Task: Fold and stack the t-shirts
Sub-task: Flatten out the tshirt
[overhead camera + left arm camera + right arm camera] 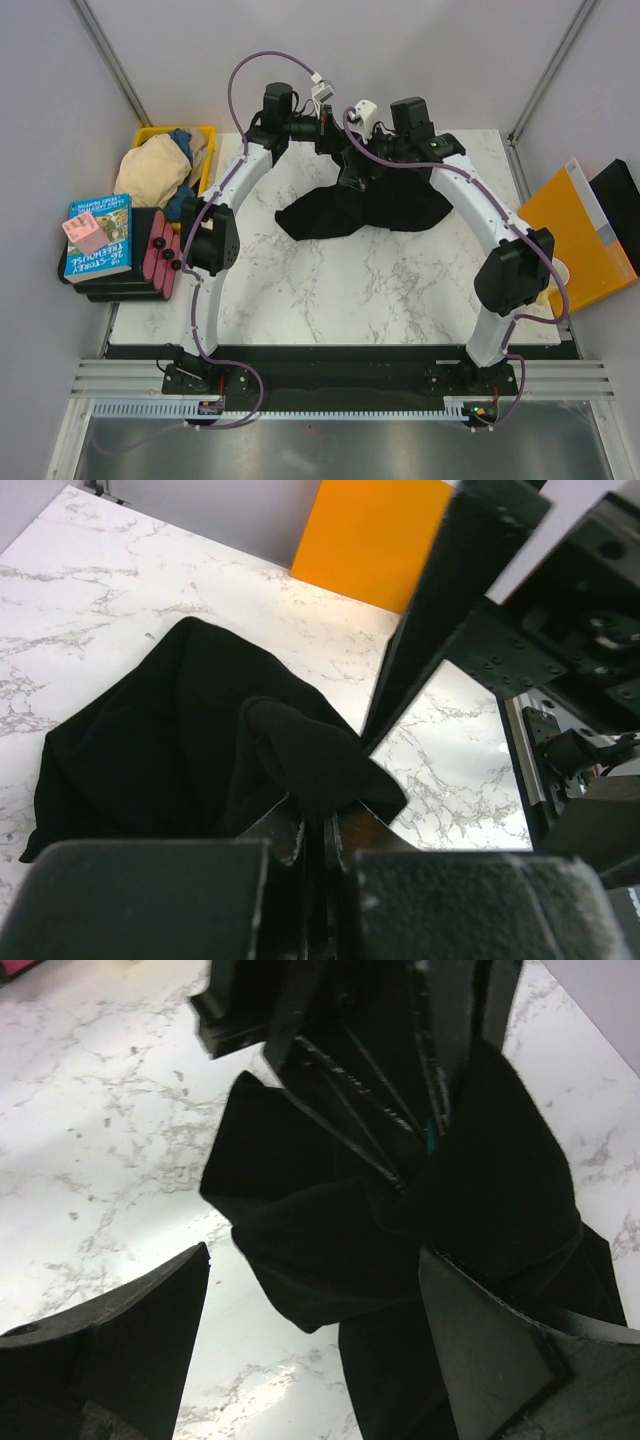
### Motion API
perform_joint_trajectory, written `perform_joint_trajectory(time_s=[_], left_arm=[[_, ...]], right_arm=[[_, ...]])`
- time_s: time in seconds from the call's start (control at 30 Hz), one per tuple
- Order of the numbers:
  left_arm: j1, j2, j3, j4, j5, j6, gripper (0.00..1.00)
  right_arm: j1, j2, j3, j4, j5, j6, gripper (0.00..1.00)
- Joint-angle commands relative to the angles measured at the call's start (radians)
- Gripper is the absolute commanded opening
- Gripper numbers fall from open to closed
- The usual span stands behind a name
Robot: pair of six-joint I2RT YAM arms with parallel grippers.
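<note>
The black t-shirt (pixel 350 215) lies in a crumpled heap on the far middle part of the marble table (pixel 330 290), and one bunch of it is raised off the surface. In the left wrist view we see that bunch (pixel 300 755) running up into the left gripper (pixel 318 825), whose jaws are pressed together on the fold. The rest of the cloth spreads out flat below and to the left.

In the right wrist view the right gripper (pixel 315 1260) has its jaws spread wide, one on either side of the raised black cloth (pixel 330 1230). We cannot tell whether either finger touches it. The left gripper's fingers (pixel 340 1070) reach into the bunch from the side, close in front of this camera.

Further out, at the far left corner of the table, a yellow bin (pixel 205 135) holds the beige t-shirt (pixel 155 170), piled up above the rim, with the blue t-shirt (pixel 183 137) beside it. Just nearer than the bin, a stack of books (pixel 98 238) lies at the table's left edge. The orange folder (pixel 570 235) stands off the table's right side.
</note>
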Motion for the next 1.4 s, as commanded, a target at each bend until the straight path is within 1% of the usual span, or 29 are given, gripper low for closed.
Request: perform_joint_trajectory(time_s=[0.0,0.13,0.3,0.4,0.5,0.53,0.73,0.8,0.83,0.87,0.9,0.93,1.0,1.03,1.07,1.1,1.13,1.17,1.2,1.23,1.27,1.3,1.33,1.37], left_arm=[[-0.001,-0.044,-0.026,0.097,-0.001,-0.062,0.02],[-0.001,-0.067,-0.052,0.1,0.01,-0.053,0.02],[0.0,-0.071,-0.058,0.102,0.003,-0.051,0.02],[0.005,-0.071,-0.061,0.102,-0.001,-0.058,0.02],[0.009,-0.076,-0.073,0.1,0.009,-0.058,0.02],[0.011,-0.077,-0.076,0.126,0.011,-0.056,0.02],[0.016,-0.07,-0.076,0.134,0.037,-0.064,0.02],[0.016,-0.067,-0.075,0.157,0.057,-0.085,0.02],[0.016,-0.065,-0.075,0.172,0.068,-0.097,0.02],[0.016,-0.061,-0.076,0.206,0.077,-0.129,0.02],[0.016,-0.058,-0.076,0.224,0.094,-0.146,0.02],[0.016,-0.054,-0.076,0.241,0.1,-0.166,0.02],[0.016,-0.051,-0.075,0.27,0.111,-0.2,0.02],[0.017,-0.05,-0.075,0.273,0.114,-0.205,0.02],[0.017,-0.05,-0.075,0.275,0.115,-0.206,0.02],[0.017,-0.05,-0.075,0.275,0.114,-0.206,0.02],[0.022,-0.048,-0.076,0.275,0.112,-0.203,0.02],[0.023,-0.048,-0.081,0.273,0.111,-0.199,0.02],[0.026,-0.047,-0.082,0.249,0.1,-0.187,0.05],[0.034,-0.045,-0.082,0.22,0.085,-0.133,0.13],[0.039,-0.045,-0.082,0.191,0.071,-0.096,0.26],[0.045,-0.047,-0.082,0.154,0.044,-0.053,0.48],[0.057,-0.048,-0.085,0.111,0.022,0.017,0.54],[0.065,-0.05,-0.101,0.08,0.004,0.042,0.62]], right_arm=[[0.014,0.038,0.046,0.097,0.122,0.039,0.91],[0.023,0.053,0.029,0.143,0.182,0.052,0.88],[0.044,0.064,0.035,0.161,0.212,0.057,0.87],[0.049,0.053,0.032,0.172,0.33,0.054,0.86],[0.049,0.03,0.003,0.178,0.398,0.028,0.86],[0.049,0.026,-0.006,0.181,0.421,0.02,0.87],[0.049,0.033,-0.028,0.195,0.459,0.011,0.87],[0.049,0.05,-0.028,0.21,0.456,0.02,0.87],[0.049,0.056,-0.028,0.218,0.456,0.026,0.85],[0.049,0.071,-0.026,0.221,0.45,0.03,0.82],[0.049,0.079,-0.014,0.224,0.441,0.031,0.76],[0.049,0.088,-0.008,0.224,0.436,0.033,0.63],[0.048,0.107,0.01,0.224,0.429,0.031,0.44],[0.048,0.111,0.017,0.221,0.432,0.03,0.25],[0.049,0.114,0.023,0.221,0.436,0.025,0.17],[0.049,0.114,0.026,0.22,0.445,0.019,0.11],[0.048,0.108,0.027,0.217,0.449,0.002,0.0],[0.049,0.105,0.03,0.203,0.45,-0.015,0.0],[0.049,0.102,0.035,0.192,0.45,-0.035,0.0],[0.049,0.093,0.04,0.178,0.45,-0.074,0.0],[0.051,0.088,0.052,0.143,0.452,-0.098,0.0],[0.049,0.082,0.056,0.128,0.453,-0.121,0.0],[0.044,0.066,0.058,0.116,0.453,-0.144,0.0],[0.041,0.055,0.057,0.091,0.444,-0.179,0.0]])
